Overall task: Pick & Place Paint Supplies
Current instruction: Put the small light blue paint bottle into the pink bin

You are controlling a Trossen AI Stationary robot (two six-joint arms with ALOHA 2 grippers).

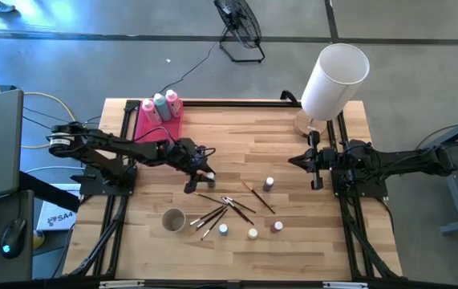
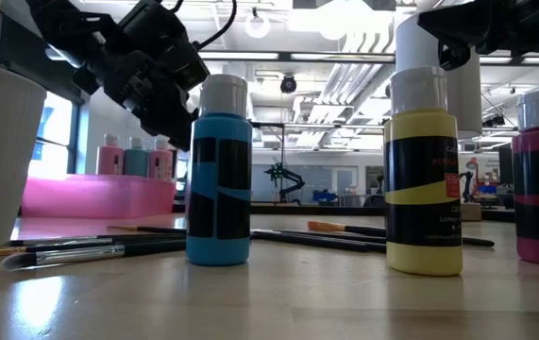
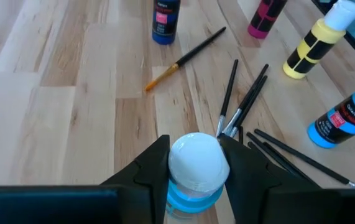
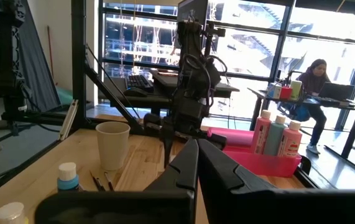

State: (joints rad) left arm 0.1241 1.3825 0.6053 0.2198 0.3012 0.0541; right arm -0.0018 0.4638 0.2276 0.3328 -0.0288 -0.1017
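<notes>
Left gripper (image 3: 193,171) is gripping the white cap of a small blue paint pot (image 3: 193,180) beside the scattered brushes (image 3: 245,102); right gripper (image 1: 315,160) is waiting over the right side of the table, jaws closed.

Blue pot (image 2: 218,175), yellow pot (image 2: 424,175) upright; brushes (image 2: 99,249) flat; pink tray (image 2: 94,195) behind.

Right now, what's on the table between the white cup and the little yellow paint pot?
From above, a loose bunch of brushes and one little blue-bodied pot lie between the cup and the yellow pot. The rest there is bare wood.
</notes>
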